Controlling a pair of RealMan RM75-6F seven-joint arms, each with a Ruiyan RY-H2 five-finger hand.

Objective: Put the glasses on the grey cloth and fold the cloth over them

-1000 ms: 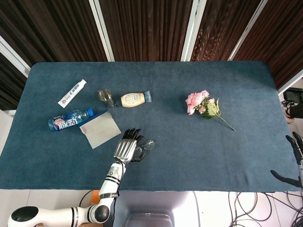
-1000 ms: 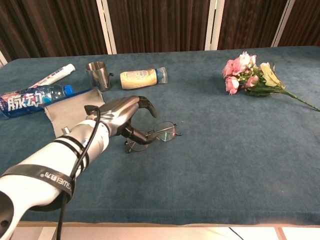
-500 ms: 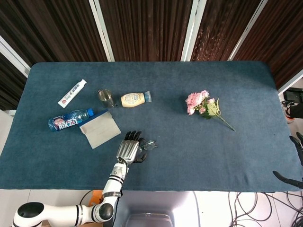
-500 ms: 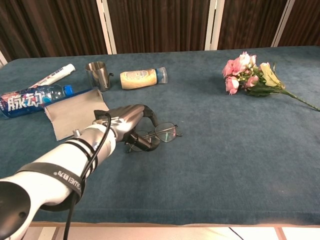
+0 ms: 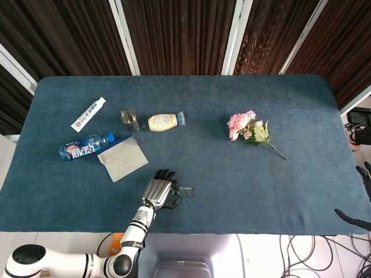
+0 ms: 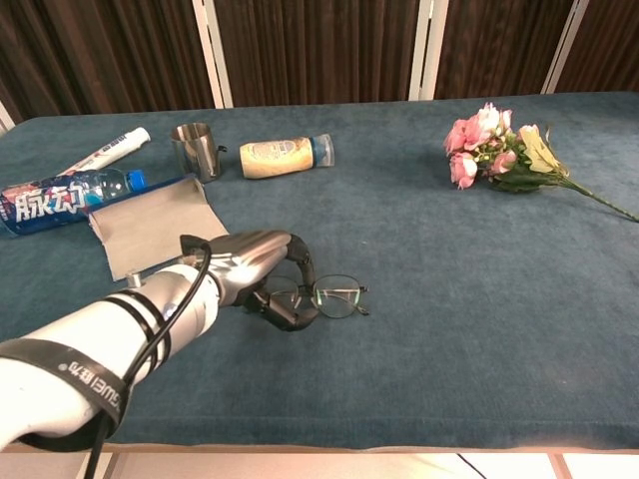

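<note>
My left hand (image 5: 159, 193) curls over the thin wire-framed glasses (image 5: 183, 190); the flat grey cloth (image 5: 122, 158) lies beyond it, further left.

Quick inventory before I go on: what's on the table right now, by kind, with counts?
Glasses, under the left hand: 1
Grey cloth: 1
Water bottle: 1
Squeeze bottle: 1
Metal cup: 1
Toothpaste tube: 1
Flower bunch: 1
Total: 7
</note>
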